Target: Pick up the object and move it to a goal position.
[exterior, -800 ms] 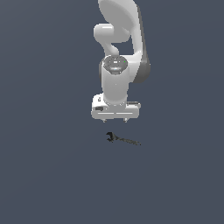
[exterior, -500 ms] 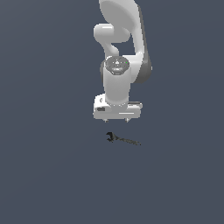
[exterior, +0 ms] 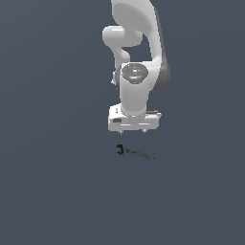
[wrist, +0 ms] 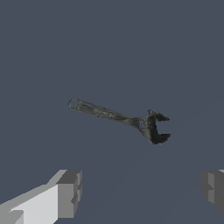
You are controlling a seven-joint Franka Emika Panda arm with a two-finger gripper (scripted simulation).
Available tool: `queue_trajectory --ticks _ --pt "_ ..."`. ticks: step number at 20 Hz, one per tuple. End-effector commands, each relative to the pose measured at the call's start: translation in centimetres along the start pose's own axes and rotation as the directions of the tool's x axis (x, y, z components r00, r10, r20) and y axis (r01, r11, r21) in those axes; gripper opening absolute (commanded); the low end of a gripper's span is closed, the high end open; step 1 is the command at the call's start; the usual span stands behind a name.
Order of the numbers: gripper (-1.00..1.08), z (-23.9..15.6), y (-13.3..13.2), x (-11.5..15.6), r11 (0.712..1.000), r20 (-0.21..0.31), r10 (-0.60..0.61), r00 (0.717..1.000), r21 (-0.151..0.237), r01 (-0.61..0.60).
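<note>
A white robot arm (exterior: 136, 62) hangs down over a plain, dark blue-grey bench (exterior: 52, 182), with its pincer (exterior: 133, 131) pointing straight down. The pincer is spread wide and holds nothing; in the wrist view its two grey fingertips (wrist: 68, 194) sit far apart with only bare surface between them. Just below the pincer, and not touching it, lies the object (exterior: 133, 152), a small wrench flat on the bench. In the exterior view its dark hooked head points to that view's left and its slim, speckled grey-olive shaft runs to that view's right. The wrist view shows the wrench (wrist: 122, 119) more clearly: an open-jawed black head at one end, and what looks like a small ring hole at the far end of the shaft, though it is too small to be sure.
</note>
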State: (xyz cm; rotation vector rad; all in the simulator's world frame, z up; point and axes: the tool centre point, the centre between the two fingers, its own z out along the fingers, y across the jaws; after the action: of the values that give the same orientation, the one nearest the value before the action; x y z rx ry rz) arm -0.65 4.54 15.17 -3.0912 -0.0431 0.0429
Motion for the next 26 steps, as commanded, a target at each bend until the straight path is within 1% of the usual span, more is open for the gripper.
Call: queue_trajectory --ticks 1,9,12,15,17,20,23,26 --pt "1.00 0.1 0.1 0.0 1.000 0.000 -0.009 1.000 -0.001 0.009" --pt "1.00 0.9 0.0 0.5 0.994 0.000 -0.111 0.994 -0.010 0.111" --pt "1.00 1.4 0.0 0.7 0.985 0.001 -0.174 0.985 -0.015 0.174" --pt "1.00 2.0 0.0 1.0 0.968 0.003 -0.249 0.968 -0.021 0.249" --pt "1.00 2.5 0.0 1.3 0.952 0.005 -0.306 0.952 -0.025 0.306" --pt "1.00 3.2 0.0 1.6 0.919 0.008 -0.392 0.920 -0.030 0.392" --pt "1.00 3.9 -0.1 1.9 0.880 0.011 -0.474 0.880 -0.034 0.474" --pt "1.00 4.7 -0.1 2.3 0.832 0.015 -0.553 0.833 -0.038 0.553"
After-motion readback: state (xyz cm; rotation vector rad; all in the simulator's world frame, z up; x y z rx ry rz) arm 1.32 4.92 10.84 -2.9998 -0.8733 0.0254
